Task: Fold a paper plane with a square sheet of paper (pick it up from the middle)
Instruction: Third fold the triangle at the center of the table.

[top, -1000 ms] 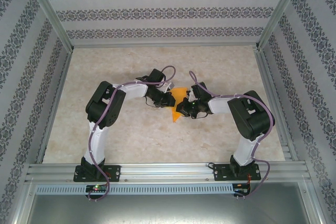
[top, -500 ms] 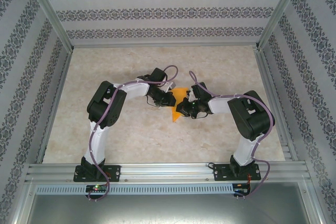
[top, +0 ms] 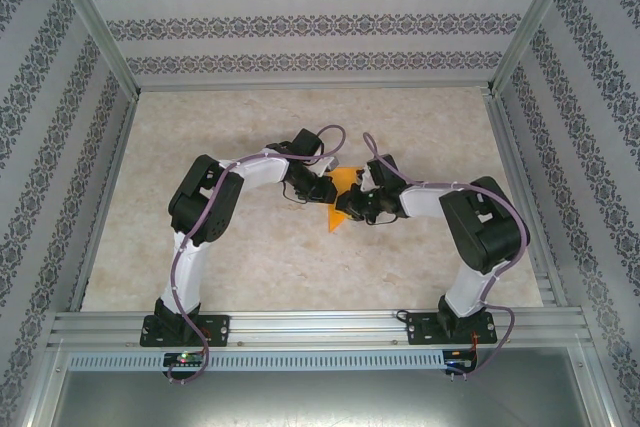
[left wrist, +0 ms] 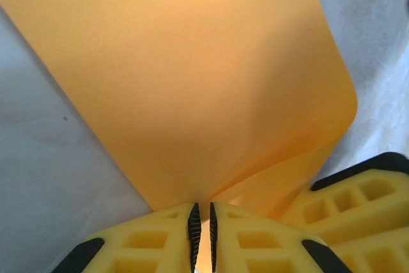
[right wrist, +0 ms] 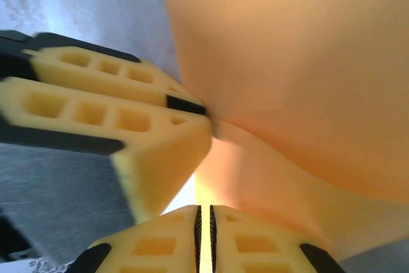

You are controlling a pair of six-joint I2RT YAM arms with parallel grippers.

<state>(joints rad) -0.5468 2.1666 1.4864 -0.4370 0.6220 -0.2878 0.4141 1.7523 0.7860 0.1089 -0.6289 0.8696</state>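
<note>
The square sheet of paper [top: 341, 184] sits at the centre of the top view, over the middle of the bench [top: 250, 267], in the narrow gap where the two arms meet. Its long run goes from upper right to lower left of that gap, tapering to a point at the lower end. The left fingers [top: 322, 188] come in from the left of the frame. The right fingers [top: 352, 203] come in from the right, a little lower, and both sets are at the paper, so neither arm is clearly nearer.

In the left wrist view the sheet [left wrist: 192, 75] fans out upward from the bottom centre, bowed rather than flat. It narrows down into the slit between the left fingers [left wrist: 193, 228]. These are clenched on it, pads almost together with only paper between them. A lower flap bends off toward the right fingers [left wrist: 358, 190] at the lower right of that frame.

In the right wrist view the sheet [right wrist: 287, 62] covers the upper right. The left fingers [right wrist: 128, 116] reach in from the left edge and pinch it near mid-frame. The right fingers [right wrist: 197, 228] stand at the bottom centre, nearly together, with a thin bright slit between the pads. The paper's lower flap drops just beside that slit, but I cannot tell whether its edge is caught in it or hangs free. The coming move likely turns on which it is.
</note>
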